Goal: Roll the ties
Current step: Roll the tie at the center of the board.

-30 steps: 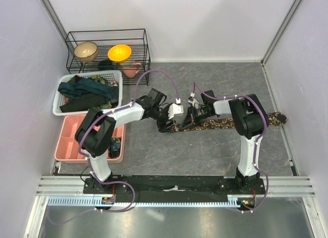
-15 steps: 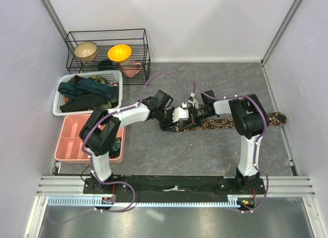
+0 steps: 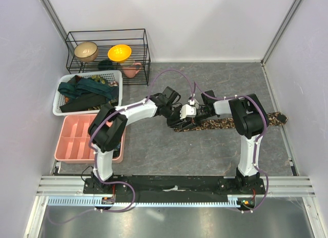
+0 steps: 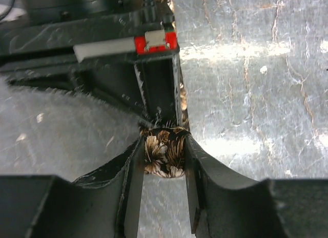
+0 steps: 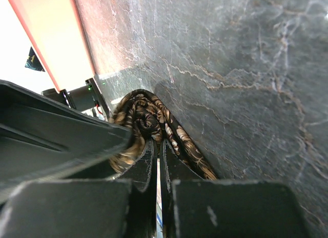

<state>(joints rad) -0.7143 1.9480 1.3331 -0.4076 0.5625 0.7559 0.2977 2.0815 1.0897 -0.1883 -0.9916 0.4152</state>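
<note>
A brown-and-tan patterned tie (image 3: 230, 122) lies as a flat strip across the grey table, and its left end is wound into a small coil. My left gripper (image 3: 180, 119) is shut on this coil (image 4: 163, 155) from both sides, with the coil at its fingertips (image 4: 132, 169). My right gripper (image 3: 191, 114) meets it from the right. It is almost fully shut, with its tips (image 5: 156, 141) pinching the fabric at the centre of the coil (image 5: 146, 115). Dark teal and black ties (image 3: 84, 92) lie in the white basket.
The white mesh basket (image 3: 117, 89) stands at the left and the pink compartment tray (image 3: 72, 138) in front of it. A black wire rack (image 3: 107, 48) with bowls and a pink cup stands at the back left. Walls close in both sides.
My left gripper has moved right along the tie and now grips the coil right up against my right gripper. The right arm has hardly moved.
</note>
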